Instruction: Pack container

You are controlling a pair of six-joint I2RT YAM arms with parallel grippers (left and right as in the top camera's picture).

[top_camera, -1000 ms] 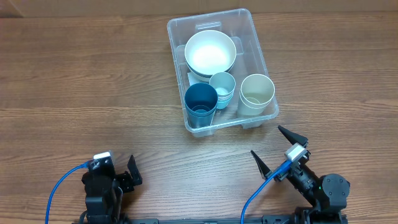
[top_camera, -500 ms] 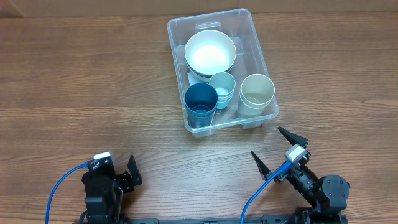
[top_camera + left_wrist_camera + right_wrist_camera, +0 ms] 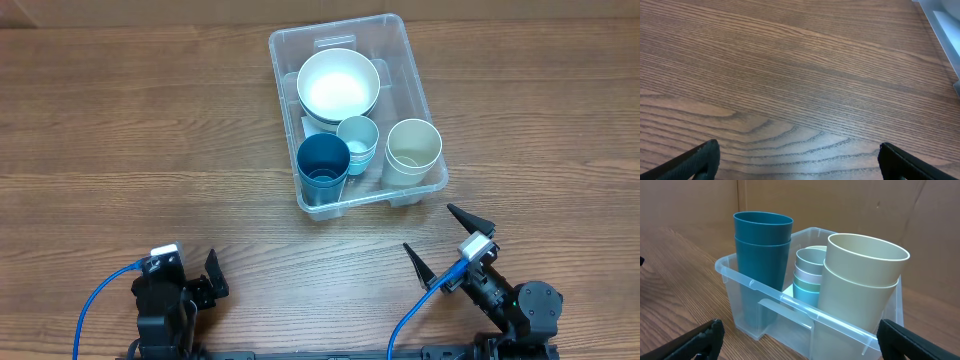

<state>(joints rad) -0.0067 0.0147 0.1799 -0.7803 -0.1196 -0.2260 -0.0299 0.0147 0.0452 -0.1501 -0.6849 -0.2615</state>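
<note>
While both pincers gaped empty, the container (image 3: 284,110) sat on the worktop (image 3: 120,130) just ahead of the right pincer (image 3: 428,226), long axis running away from it. The left pincer (image 3: 215,272) lay farther off.

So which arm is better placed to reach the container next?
Right. The right pincer sits open just short of the container, which fills its wrist view. The left pincer, also open, is off to the side, facing mostly wooden table.

Both the left fingers (image 3: 697,161) and the right fingers (image 3: 470,218) are spread wide.
</note>
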